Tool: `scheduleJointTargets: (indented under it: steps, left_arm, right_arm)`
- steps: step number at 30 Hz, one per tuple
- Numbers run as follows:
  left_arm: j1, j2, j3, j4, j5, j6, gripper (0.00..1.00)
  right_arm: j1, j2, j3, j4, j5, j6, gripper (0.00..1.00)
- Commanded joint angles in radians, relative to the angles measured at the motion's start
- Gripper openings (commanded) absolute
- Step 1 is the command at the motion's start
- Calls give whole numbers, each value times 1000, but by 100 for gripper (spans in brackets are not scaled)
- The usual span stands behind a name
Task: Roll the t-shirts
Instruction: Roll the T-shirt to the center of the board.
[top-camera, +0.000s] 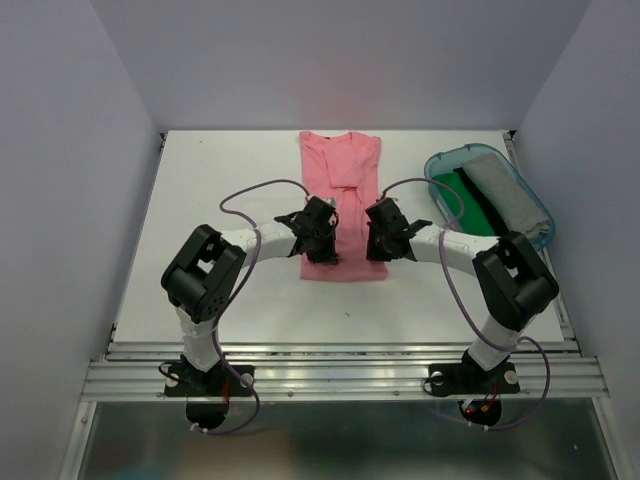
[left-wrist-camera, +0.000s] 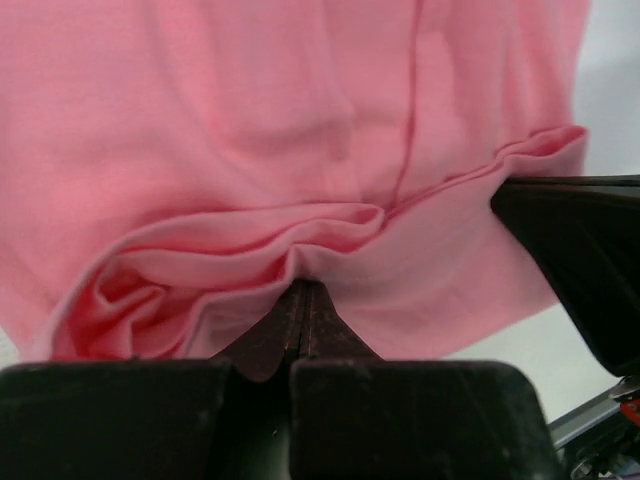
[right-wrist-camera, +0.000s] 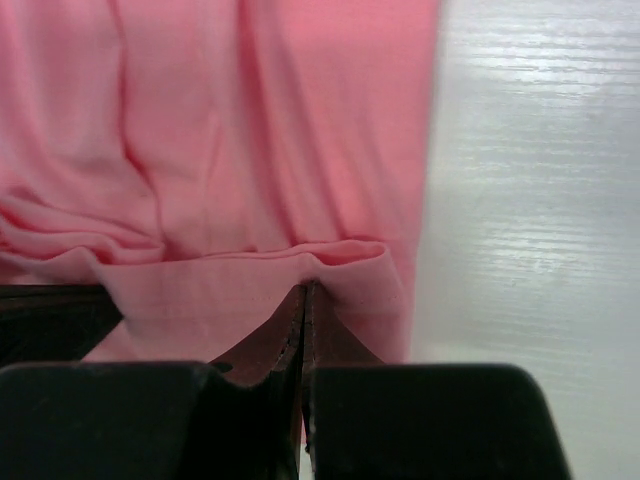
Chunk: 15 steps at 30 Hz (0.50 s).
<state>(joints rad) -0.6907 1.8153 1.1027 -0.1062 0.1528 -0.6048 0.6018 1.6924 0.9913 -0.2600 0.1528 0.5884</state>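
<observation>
A salmon-pink t-shirt (top-camera: 342, 180) lies folded into a long strip on the white table (top-camera: 220, 170), running away from me. Its near end is turned over into a fold. My left gripper (top-camera: 318, 243) is shut on the left part of that folded near edge (left-wrist-camera: 250, 250). My right gripper (top-camera: 378, 243) is shut on the right part of the same edge (right-wrist-camera: 340, 262). In the left wrist view the right gripper's finger (left-wrist-camera: 585, 250) shows at the right. A grey t-shirt (top-camera: 505, 195) and a green t-shirt (top-camera: 470, 205) lie in the tub.
A teal see-through plastic tub (top-camera: 445, 160) stands at the back right of the table. White walls close in the table at the back and sides. A metal rail (top-camera: 340, 375) runs along the near edge.
</observation>
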Motion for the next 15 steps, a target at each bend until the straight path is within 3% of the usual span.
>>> scheduleJointTargets:
  steps: [1, 11, 15]
  left_arm:
    - [26, 27, 20, -27, -59, 59, 0]
    - [48, -37, -14, -44, -48, 86, 0]
    - [48, -140, 9, -61, -18, 108, 0]
  right_arm:
    - [-23, 42, -14, 10, 62, -30, 1]
    - [-23, 10, -28, 5, 56, -30, 1]
    - [-23, -65, -19, -4, 33, -33, 1]
